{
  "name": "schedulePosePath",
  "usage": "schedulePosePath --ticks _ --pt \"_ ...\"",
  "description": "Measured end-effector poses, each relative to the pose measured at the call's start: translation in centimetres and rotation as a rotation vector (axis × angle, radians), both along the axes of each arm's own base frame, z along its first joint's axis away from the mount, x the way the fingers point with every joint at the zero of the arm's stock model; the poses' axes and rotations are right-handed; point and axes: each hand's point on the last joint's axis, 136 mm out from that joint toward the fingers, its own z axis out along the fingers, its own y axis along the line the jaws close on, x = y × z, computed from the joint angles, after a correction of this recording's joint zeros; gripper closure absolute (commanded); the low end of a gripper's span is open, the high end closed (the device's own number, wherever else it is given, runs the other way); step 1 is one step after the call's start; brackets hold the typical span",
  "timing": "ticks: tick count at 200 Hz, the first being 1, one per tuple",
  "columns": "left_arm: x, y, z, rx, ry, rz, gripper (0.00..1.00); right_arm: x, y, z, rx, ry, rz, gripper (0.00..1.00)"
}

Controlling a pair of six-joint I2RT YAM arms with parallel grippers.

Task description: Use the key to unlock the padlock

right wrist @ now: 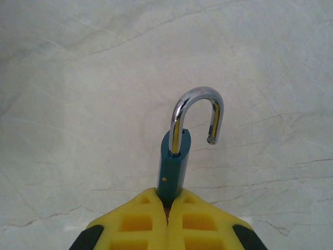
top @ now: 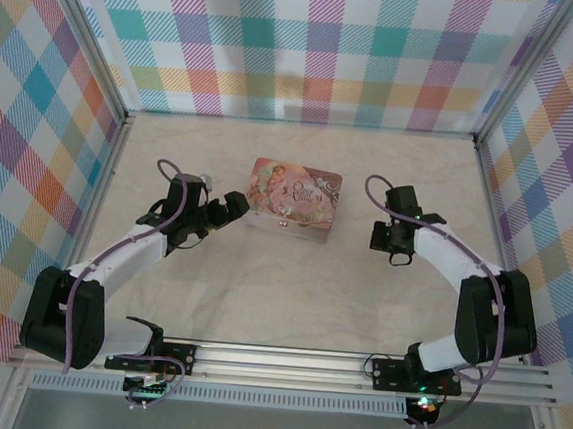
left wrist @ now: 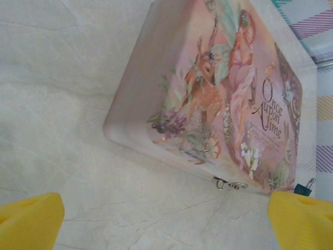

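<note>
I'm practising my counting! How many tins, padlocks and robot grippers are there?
pink tin: 1
padlock: 1
grippers: 2, the left gripper open, the right gripper shut on the padlock
Total: 4

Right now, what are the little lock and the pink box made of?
Padlock: teal painted body, likely metal; its hook is mirror-shiny, probably chromed steel, reflecting yellow. Pink box: probably thin tin, smooth printed finish with a soft sheen, rounded corners.
</note>
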Motion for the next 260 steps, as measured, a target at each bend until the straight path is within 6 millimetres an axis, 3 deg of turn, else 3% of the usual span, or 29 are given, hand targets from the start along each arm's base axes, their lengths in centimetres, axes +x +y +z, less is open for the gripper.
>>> schedulePosePath --ticks 42,82,132,144,146,148,152,195,225,260 --pt "-0.3 0.2 -0.6 0.009 0.017 0.004 0.0 0.4 -0.1 -2.0 0.013 0.071 -0.021 1.0" --pt "-0.3 0.2 -0.6 0.01 0.016 0.006 0.0 0.5 0.4 -2.5 0.036 0.096 -0.027 0.75" --pt "-0.3 0.2 -0.6 0.002 0.023 0.017 0.0 1.1 0.8 -0.6 0.068 0.046 -0.023 0.52" --pt "-0.2 0.4 -0.6 0.005 0.024 0.024 0.0 1.2 0.9 0.6 0.077 0.01 -0.023 0.42" --pt "-0.2 0.4 -0.6 0.006 0.024 0.025 0.0 1.2 0.9 0.9 0.079 0.002 -0.021 0.32" --pt "-0.2 0.4 -0.7 0.008 0.024 0.027 0.0 1.3 0.9 1.1 0.081 -0.002 -0.025 0.1" --pt "-0.2 0.5 -0.7 0.011 0.023 0.03 0.0 1.3 0.9 1.6 0.083 -0.019 -0.02 0.0" --pt "0.0 1.9 -0.3 0.104 0.041 0.071 0.0 2.0 0.7 5.9 0.102 -0.163 -0.021 0.0" --pt "0.7 3.9 1.9 0.242 0.001 0.103 0.0 2.7 0.0 7.3 0.072 -0.233 -0.045 0.0" --pt "1.5 6.8 4.5 0.426 -0.084 0.153 0.0 3.6 -2.2 8.9 -0.017 -0.376 -0.108 0.0"
